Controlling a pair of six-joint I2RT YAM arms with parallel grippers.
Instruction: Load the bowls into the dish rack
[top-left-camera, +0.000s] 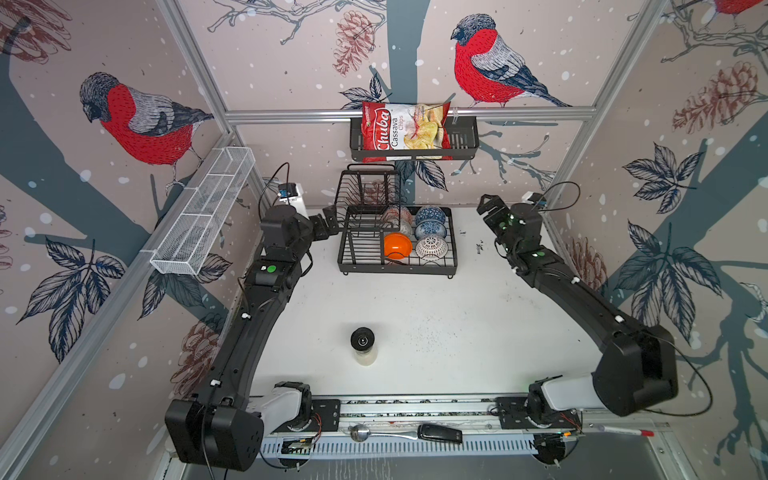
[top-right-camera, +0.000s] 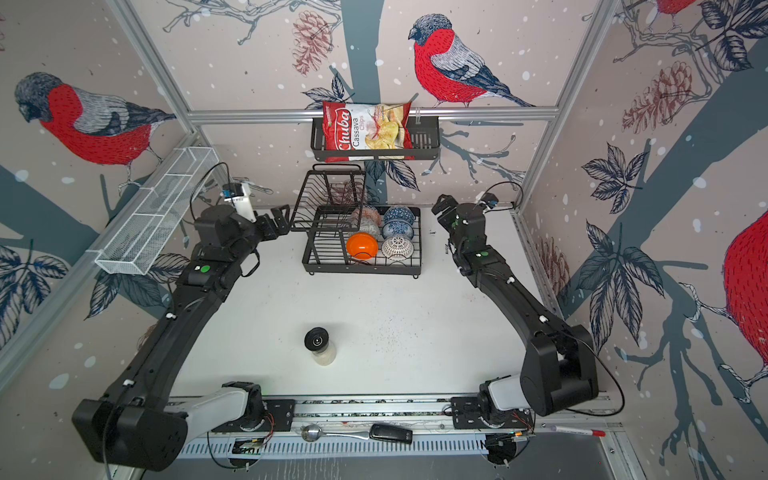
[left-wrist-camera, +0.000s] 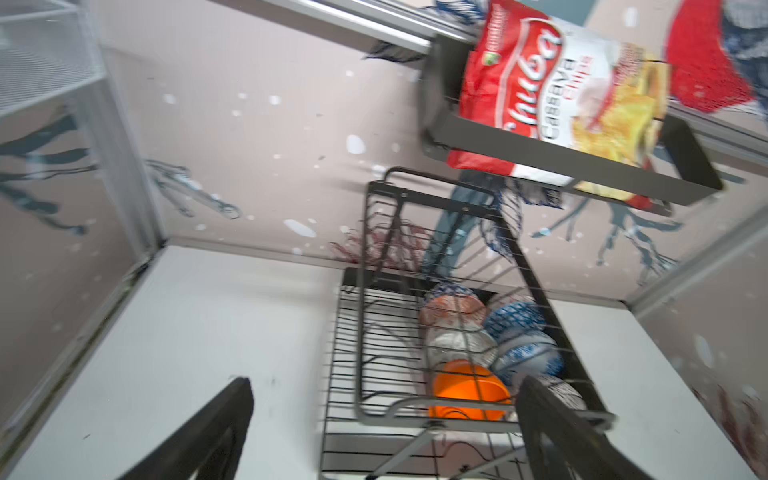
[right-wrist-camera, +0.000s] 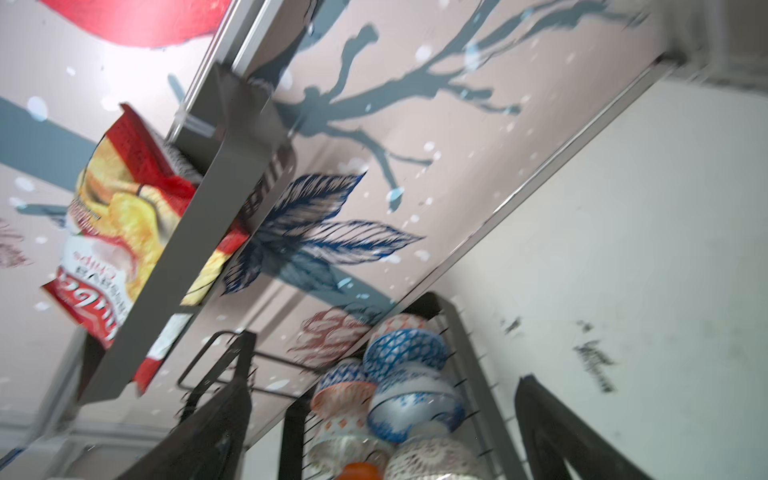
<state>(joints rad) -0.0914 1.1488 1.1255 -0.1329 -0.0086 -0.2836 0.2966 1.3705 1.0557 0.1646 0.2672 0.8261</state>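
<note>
**A:** Bowl count?

**B:** Six, all in the rack (top-left-camera: 399, 271), on the right half of the lower tray. They sit in two rows running front to back. The inner row has the orange bowl (top-left-camera: 397, 245) in front, a grey-green bowl (top-left-camera: 406, 227) behind it and an orange-white bowl (top-left-camera: 395, 214) at the back. The rear two sit partly under the upper basket (top-left-camera: 365, 195). The outer row has the lattice bowl (top-left-camera: 432, 247) in front and two blue bowls (top-left-camera: 430, 216) behind it.

**A:** How do they sit?

**B:** Tipped, with their outer walls showing, each close against the next. I judge the tray wires prop them that way so they pack tight and drain. The upper basket holds nothing.

**A:** Grippers?

**B:** The left gripper (top-left-camera: 329, 220) is just beside the rack's left side, at about basket height. Its jaws are spread wide with nothing between them. The right gripper (top-left-camera: 487, 204) is off to the rack's right and apart from it, also spread wide and empty. Both wrist views show bare fingers with the rack beyond.

**A:** Any strays on the table (top-left-camera: 457, 332)?

**B:** No bowl. A black-lidded jar (top-left-camera: 363, 345) stands alone near the front and a spoon (top-left-camera: 374, 433) lies on the front rail. Neither is ours.

**A:** Verdict?

**B:** The load looks complete. The one risk is the left gripper's closeness to the basket, since a careless move could snag the wire and jolt the rows.
</note>
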